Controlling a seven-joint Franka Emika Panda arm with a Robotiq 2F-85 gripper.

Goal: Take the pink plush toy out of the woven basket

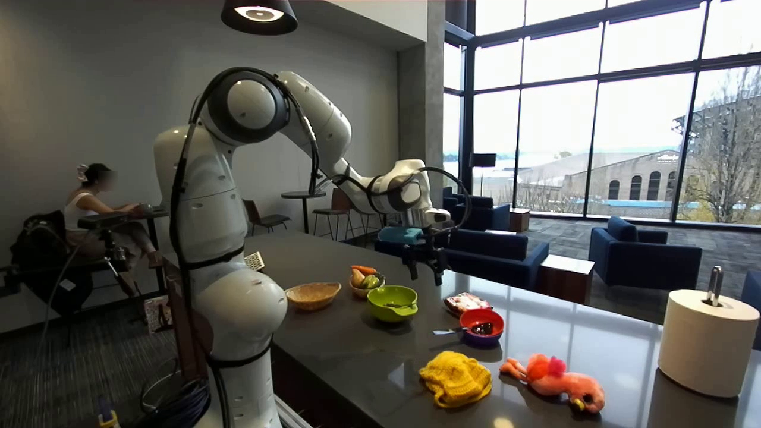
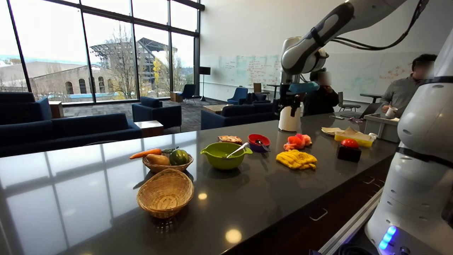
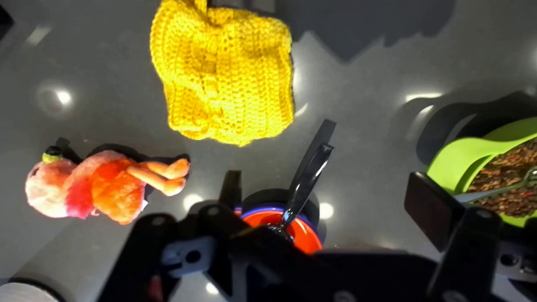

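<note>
My gripper hangs raised over a dark, glossy counter, near the red bowl. Its two fingers are spread wide and hold nothing. The pink plush toy, a bird with long legs, lies on the counter; in the wrist view it is to the left of the red bowl and apart from it. Its legs point toward the bowl and its head lies farthest from it. The toy's long axis runs roughly left to right there, much the same line along which my fingers are spread. Mine is the only arm here.

The woven basket sits well apart on the opposite side of the red bowl, farther off than the green bowl, and the toy is not in it. Judging by the task sentence, the taking-out looks done, and I may need only move clear of the toy. Should a grasp be wanted, I judge that I must travel sideways past the red bowl to the toy's side, come down, and rotate, so that my fingers meet across the soft body rather than along it.
</note>
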